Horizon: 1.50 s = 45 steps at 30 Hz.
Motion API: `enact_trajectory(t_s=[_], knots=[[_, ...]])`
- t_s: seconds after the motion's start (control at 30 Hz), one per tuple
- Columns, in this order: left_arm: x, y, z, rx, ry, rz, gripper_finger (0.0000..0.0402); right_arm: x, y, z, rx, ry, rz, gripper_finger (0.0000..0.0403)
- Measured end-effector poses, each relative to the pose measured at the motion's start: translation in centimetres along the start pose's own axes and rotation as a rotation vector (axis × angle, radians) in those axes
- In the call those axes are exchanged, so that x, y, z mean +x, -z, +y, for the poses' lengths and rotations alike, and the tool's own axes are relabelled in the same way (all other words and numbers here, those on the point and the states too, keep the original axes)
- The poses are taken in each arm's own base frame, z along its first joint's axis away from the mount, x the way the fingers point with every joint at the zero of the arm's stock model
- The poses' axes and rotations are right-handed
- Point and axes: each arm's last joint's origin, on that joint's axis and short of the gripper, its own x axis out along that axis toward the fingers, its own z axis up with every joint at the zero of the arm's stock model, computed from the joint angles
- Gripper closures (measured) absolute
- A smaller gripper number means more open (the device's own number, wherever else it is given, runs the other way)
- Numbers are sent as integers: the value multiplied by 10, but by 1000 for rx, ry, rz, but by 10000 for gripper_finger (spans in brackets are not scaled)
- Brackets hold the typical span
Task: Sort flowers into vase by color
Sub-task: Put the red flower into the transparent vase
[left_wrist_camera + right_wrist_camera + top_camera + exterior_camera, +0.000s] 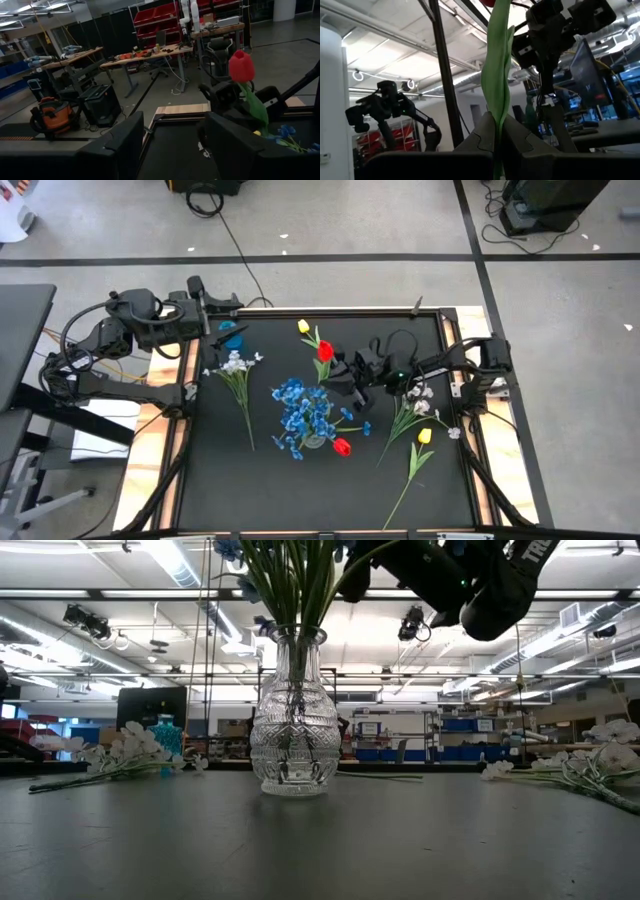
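A clear glass vase (293,715) stands mid-table and holds blue clustered flowers (303,412). My right gripper (347,377) hovers just beyond the vase on its right, shut on a red tulip (325,350), whose bloom (241,65) also shows in the left wrist view. A second red bloom (342,446) sits at the edge of the blue bunch; whether it is in the vase I cannot tell. White sprigs (236,366) (420,400) and yellow tulips (303,327) (424,436) lie flat on the mat. My left gripper (175,150) waits open at the far left corner. My right gripper pinches the red tulip's green stem and leaf (497,120) between its two fingers, well below the bloom. The fingers lie across the stem. The tulip stands roughly upright above the fingers, bloom on top, lifted clear of the table.
A small teal object (232,338) sits near the far left corner, in front of my left gripper. Wooden rails (470,440) frame the black mat (220,480). The mat's near left part is bare.
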Motion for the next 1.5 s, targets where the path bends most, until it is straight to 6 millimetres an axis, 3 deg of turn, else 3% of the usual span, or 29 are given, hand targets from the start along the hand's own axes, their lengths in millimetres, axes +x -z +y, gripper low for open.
enact_trajectory(t_s=[0.3, 0.9, 1.17, 1.5], knots=[[0, 0, 0, 0, 0, 0, 186, 0, -2, 2, -5, -29, 8, 387], [0, 0, 0, 0, 0, 0, 186, -1, 19, 0, -58, -142, 239, 386], [0, 0, 0, 0, 0, 0, 186, -1, 22, 1, -63, -144, 258, 384], [0, 0, 0, 0, 0, 0, 186, -1, 17, 2, 26, -139, 221, 339]])
